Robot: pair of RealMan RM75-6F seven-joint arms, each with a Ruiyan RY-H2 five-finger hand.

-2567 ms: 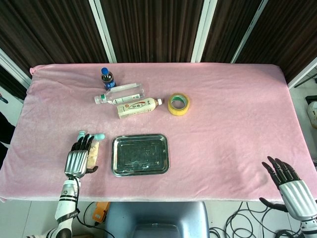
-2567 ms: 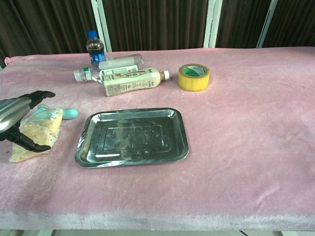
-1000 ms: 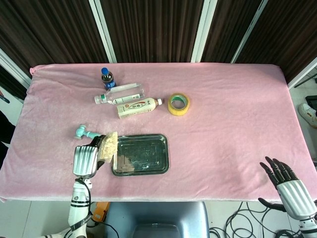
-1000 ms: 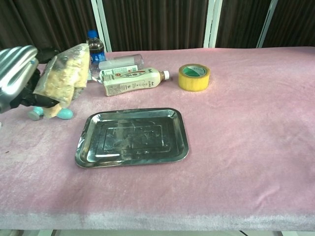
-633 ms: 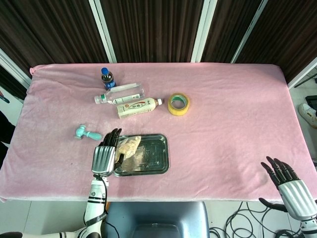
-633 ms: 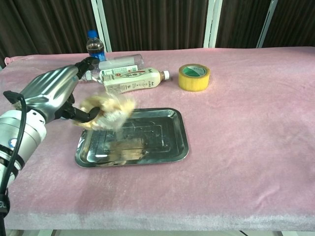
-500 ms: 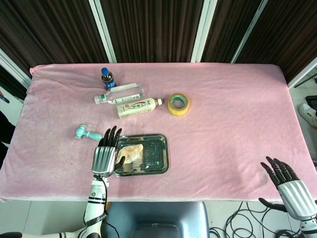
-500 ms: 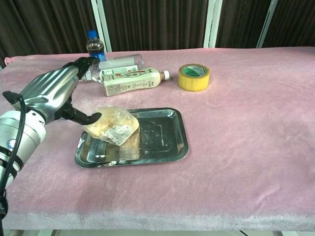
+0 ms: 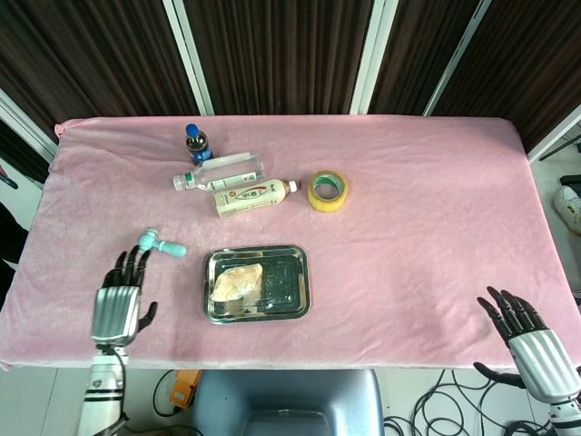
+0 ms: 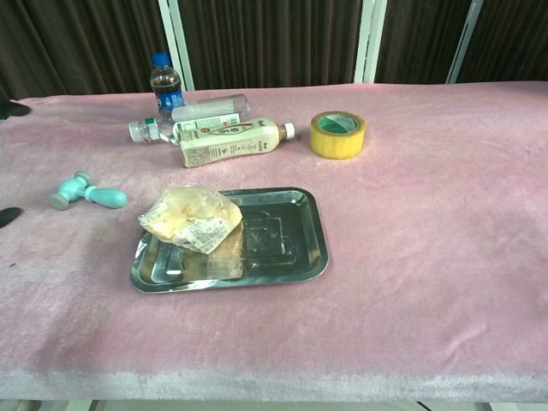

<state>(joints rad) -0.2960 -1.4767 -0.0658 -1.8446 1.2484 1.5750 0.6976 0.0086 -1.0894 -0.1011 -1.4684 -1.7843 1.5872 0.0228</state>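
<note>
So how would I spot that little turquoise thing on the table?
Start at the metal tray near the front of the pink table. Look left: the turquoise tool lies there alone, just beyond the left hand. It is the only blue-green, hammer-shaped object.

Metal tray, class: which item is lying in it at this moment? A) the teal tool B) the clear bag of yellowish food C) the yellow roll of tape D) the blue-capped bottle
B: the clear bag of yellowish food lies in the left part of the metal tray, while the tape, tool and bottles all sit outside it on the pink cloth.
</note>
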